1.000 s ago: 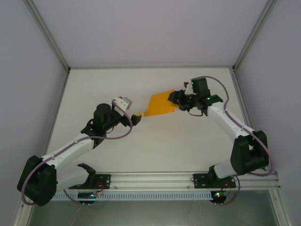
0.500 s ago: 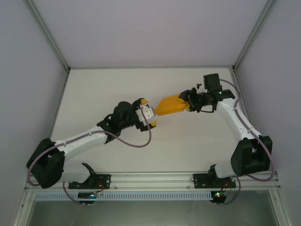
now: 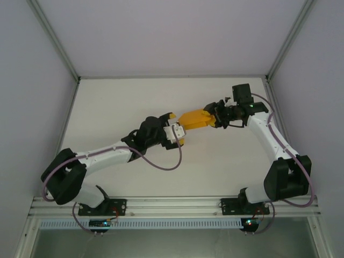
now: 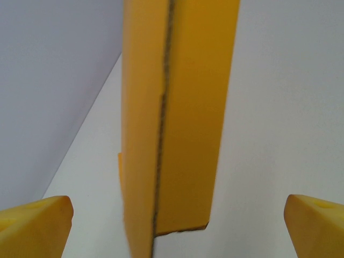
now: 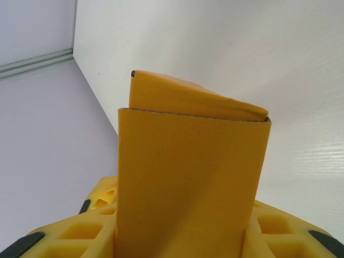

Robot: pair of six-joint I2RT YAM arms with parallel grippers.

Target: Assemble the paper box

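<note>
No readable text
The box (image 3: 196,119) is plain card; no words, labels, brands, numbers or signs can be read anywhere.

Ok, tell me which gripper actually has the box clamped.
The right gripper: it is shut on one end of the paper box. The left gripper stands wide open, fingers clear of it.

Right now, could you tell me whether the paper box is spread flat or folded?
Folded: the paper box is folded up into a box shape with depth, its wide faces joined by narrow side walls.
</note>
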